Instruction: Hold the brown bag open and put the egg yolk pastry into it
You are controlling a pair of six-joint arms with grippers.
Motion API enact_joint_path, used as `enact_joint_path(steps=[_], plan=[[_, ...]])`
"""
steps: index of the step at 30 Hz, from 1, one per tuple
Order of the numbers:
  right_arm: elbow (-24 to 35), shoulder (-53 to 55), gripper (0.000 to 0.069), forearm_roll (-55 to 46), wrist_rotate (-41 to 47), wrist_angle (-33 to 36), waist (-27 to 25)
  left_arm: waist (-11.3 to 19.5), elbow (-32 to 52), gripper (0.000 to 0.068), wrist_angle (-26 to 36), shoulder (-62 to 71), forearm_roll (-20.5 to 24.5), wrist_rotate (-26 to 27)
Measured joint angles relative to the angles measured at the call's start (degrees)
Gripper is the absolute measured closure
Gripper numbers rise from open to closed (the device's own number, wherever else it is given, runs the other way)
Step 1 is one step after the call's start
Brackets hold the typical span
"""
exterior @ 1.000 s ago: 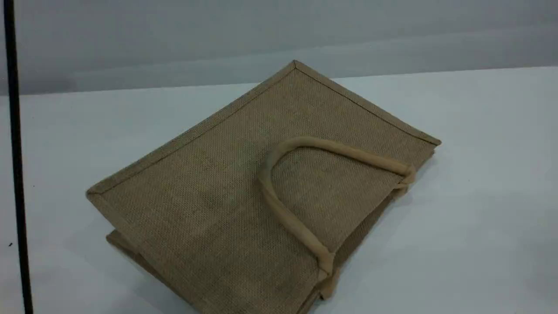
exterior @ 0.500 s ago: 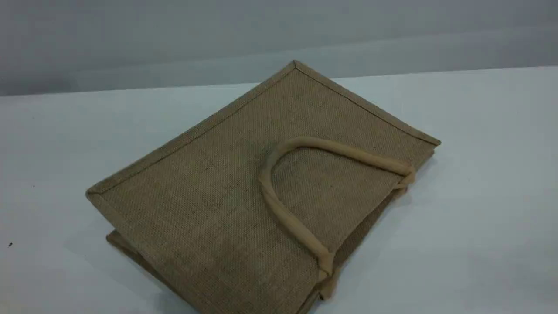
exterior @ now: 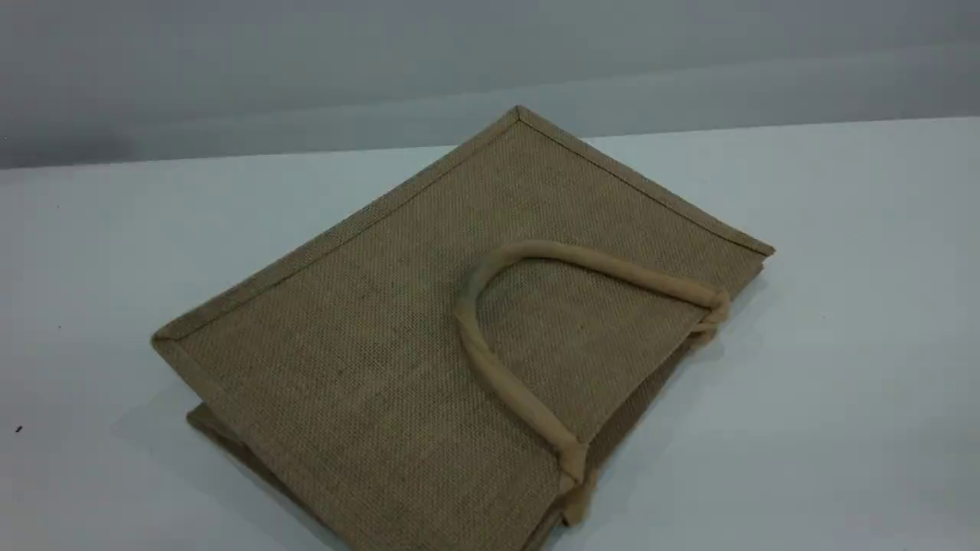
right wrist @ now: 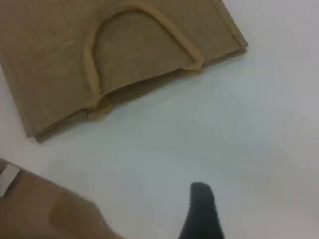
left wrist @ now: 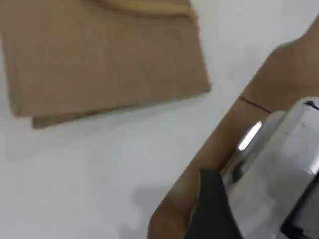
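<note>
The brown bag lies flat on the white table, its mouth toward the near right. Its beige loop handle rests on the upper panel. The mouth looks nearly closed, with only a thin dark gap in the right wrist view. The left wrist view shows the bag at the top left, well away from my left gripper. The right wrist view shows the bag and its handle at the top, apart from my right gripper. One dark fingertip shows per gripper, nothing on it. The egg yolk pastry is out of view.
A brown flat surface runs diagonally beside the left gripper, next to a white and metal part. A similar brown surface with a small white label fills the bottom left of the right wrist view. A grey wall stands behind the table.
A thin black vertical bar at the scene view's left edge one second ago is gone now. The bag has not moved.
</note>
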Motion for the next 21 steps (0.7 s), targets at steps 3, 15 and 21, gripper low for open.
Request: enact_joint_path(steps=[3,15,21], plan=[[0.0,0.0,0.0229,0.0,0.0,0.1,0.0,0.0,4.9,0.0231,-1.6,-7.1,1.3,-3.4],[0.0,0.0,0.0229,0.6,0.9,0.0,0.0,0.0,15.2,0.0231,-3.6,-21.8,3.0,-9.7],[0.0,0.0,0.0229,0.5,0.9,0.0,0.0,0.0,17.8,0.0231,-4.1,-21.8,4.0,-9.2]])
